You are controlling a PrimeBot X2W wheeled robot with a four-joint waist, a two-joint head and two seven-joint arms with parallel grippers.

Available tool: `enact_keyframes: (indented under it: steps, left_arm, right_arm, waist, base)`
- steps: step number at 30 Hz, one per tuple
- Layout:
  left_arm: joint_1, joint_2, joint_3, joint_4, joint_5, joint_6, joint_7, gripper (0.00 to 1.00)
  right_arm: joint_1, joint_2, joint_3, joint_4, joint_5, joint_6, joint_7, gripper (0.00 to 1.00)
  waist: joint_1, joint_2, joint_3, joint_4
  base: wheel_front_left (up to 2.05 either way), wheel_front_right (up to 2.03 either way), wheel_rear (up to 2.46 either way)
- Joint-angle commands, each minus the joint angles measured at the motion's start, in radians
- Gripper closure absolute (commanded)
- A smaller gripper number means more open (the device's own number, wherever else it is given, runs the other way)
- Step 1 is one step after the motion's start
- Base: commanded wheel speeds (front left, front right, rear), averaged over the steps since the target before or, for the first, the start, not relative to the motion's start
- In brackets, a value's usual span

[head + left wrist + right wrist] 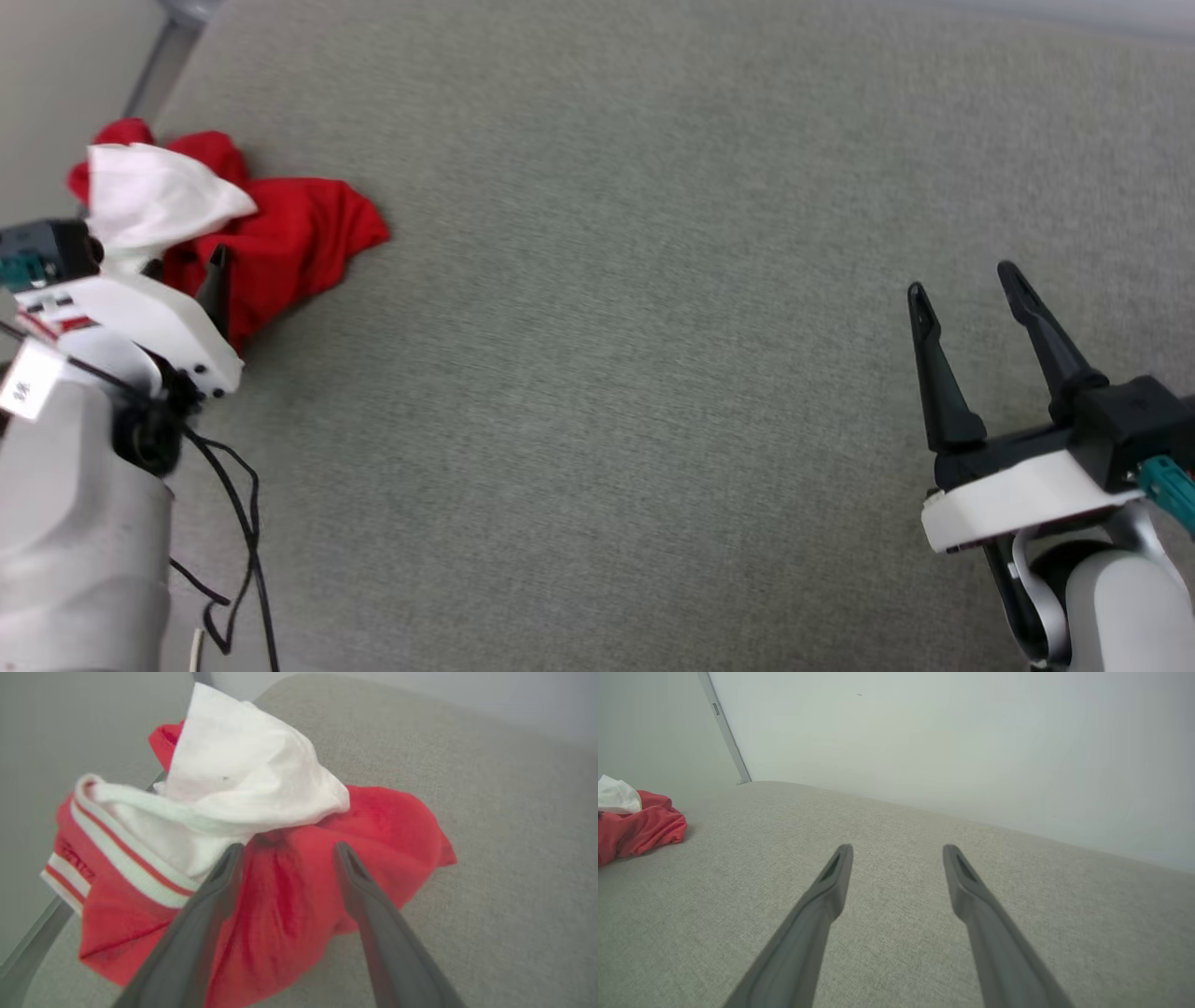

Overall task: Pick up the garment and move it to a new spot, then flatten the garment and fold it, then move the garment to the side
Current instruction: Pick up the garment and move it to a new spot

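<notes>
Left wrist view, gripper [289,850] spread at garment [392,826]

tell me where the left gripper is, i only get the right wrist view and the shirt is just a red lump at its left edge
Observer: The left gripper is right at the shirt, aimed at a red fold.
Operator: closed on it yet
Observer: No, the jaws stand open. I cannot tell whether it touches the cloth.
Operator: what's the white bit on top
Observer: A white sleeve, bunched over the red, with striped trim beside it.
</notes>
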Motion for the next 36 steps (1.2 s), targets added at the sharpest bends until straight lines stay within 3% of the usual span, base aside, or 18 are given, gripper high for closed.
enact_keyframes:
  steps: [1, 8, 13, 14, 15, 16, 20, 24, 36]
  left_arm:
    - [-0.032, 0.02, -0.014, 0.018, -0.027, -0.002, 0.033, 0.0]
    - [-0.101, 0.093, -0.08, 0.114, -0.164, -0.002, 0.22, 0.0]
    - [-0.104, 0.104, -0.107, 0.178, -0.216, -0.001, 0.315, 0.0]
    - [-0.104, 0.106, -0.111, 0.197, -0.224, 0.0, 0.332, 0.53]
    - [-0.103, 0.106, -0.115, 0.212, -0.229, 0.0, 0.345, 0.91]
    - [-0.105, 0.106, -0.123, 0.222, -0.232, 0.0, 0.352, 1.0]
    - [-0.118, 0.123, -0.134, 0.227, -0.223, -0.001, 0.287, 1.0]
    - [-0.138, 0.148, -0.14, 0.224, -0.186, 0.018, 0.143, 1.0]
    - [-0.093, 0.063, -0.195, 0.182, -0.086, 0.068, -0.3, 1.0]
  right_arm:
    - [-0.028, 0.001, 0.004, 0.002, -0.007, -0.001, -0.007, 0.0]
    - [-0.068, 0.001, 0.012, 0.018, -0.002, -0.001, -0.017, 0.0]
    - [-0.08, 0.001, 0.011, 0.029, -0.001, -0.001, -0.023, 0.0]
    - [-0.084, 0.0, 0.009, 0.032, -0.002, -0.001, -0.023, 0.0]
    - [-0.088, -0.001, 0.008, 0.034, -0.002, -0.001, -0.024, 0.0]
    - [-0.092, -0.001, 0.008, 0.037, -0.001, -0.001, -0.025, 0.0]
    - [-0.089, -0.001, 0.001, 0.05, 0.004, -0.001, -0.033, 0.0]
    - [-0.071, 0.0, -0.002, 0.069, 0.017, -0.001, -0.047, 0.0]
    - [0.034, 0.001, -0.042, 0.119, 0.089, -0.001, -0.087, 0.0]
  waist:
    - [-0.0003, 0.0, 0.056, -0.044]
    - [-0.0003, 0.0, 0.112, -0.071]
    - [-0.0003, 0.0, 0.123, -0.08]
    - [-0.0003, 0.0, 0.123, -0.081]
    - [-0.0003, 0.0, 0.123, -0.083]
    - [-0.0003, 0.0, 0.121, -0.084]
    - [-0.0003, 0.0, 0.098, -0.082]
    - [-0.0003, 0.0, 0.05, -0.075]
    - [-0.0003, 0.0, -0.167, -0.06]
  base:
    - [0.0, 0.0, 0.0]
    - [0.0, 0.0, 0.0]
    - [0.0, 0.0, 0.0]
    - [0.0, 0.0, 0.0]
    - [0.0, 0.0, 0.0]
    - [0.0, 0.0, 0.0]
    - [0.0, 0.0, 0.0]
    - [0.0, 0.0, 0.0]
    - [0.0, 0.0, 0.0]
